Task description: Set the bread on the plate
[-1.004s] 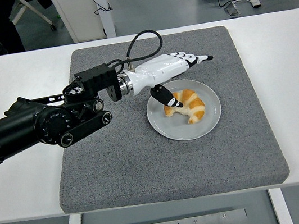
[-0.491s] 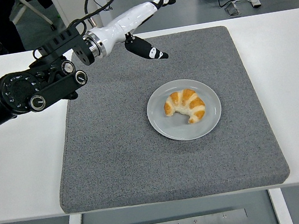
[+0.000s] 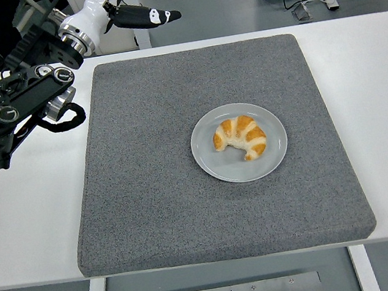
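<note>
Pulled left robot hand [image 3: 130, 11] up and back from plate [image 3: 212, 165], now past desk's [image 3: 380, 86] far-left edge, fingers apart, holding nothing. Bread [image 3: 240, 137] sits on plate, mid gray mat [image 3: 149, 189]. I'd call placement done.

The left arm [image 3: 4, 113] comes in from the left edge, black and jointed, angled up over the table's far-left corner; its white wrist [image 3: 82, 23] leads to the left hand [image 3: 124, 5], raised past the table's far edge, partly cut off at the top; its visible fingers [image 3: 148, 16] are extended and empty.
</note>
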Robot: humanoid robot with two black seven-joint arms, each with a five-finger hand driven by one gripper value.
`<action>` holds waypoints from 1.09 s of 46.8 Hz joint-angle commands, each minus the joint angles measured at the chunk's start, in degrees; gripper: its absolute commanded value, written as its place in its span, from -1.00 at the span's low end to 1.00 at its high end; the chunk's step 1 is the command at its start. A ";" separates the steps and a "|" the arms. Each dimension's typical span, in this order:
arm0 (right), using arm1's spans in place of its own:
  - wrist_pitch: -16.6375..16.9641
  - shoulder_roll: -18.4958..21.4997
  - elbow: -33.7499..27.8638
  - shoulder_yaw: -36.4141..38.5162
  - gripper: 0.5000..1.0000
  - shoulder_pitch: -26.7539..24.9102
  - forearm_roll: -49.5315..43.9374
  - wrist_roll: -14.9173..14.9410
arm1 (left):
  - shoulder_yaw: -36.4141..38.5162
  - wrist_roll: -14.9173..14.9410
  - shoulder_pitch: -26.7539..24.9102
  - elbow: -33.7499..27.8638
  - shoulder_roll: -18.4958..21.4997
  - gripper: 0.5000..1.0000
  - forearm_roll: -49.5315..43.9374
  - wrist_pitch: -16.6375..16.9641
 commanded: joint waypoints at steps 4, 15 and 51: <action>0.00 0.00 0.00 0.00 1.00 0.00 0.00 -0.03 | -6.15 -0.82 5.03 0.07 0.05 0.91 -3.21 0.31; 0.09 0.00 0.00 0.00 1.00 0.00 0.00 -0.03 | -14.50 -0.91 10.57 1.29 -0.48 0.91 -6.91 0.23; 0.00 0.00 0.00 0.00 1.00 0.00 0.00 0.05 | -24.17 -1.09 15.94 19.84 -9.97 0.92 -17.45 -7.68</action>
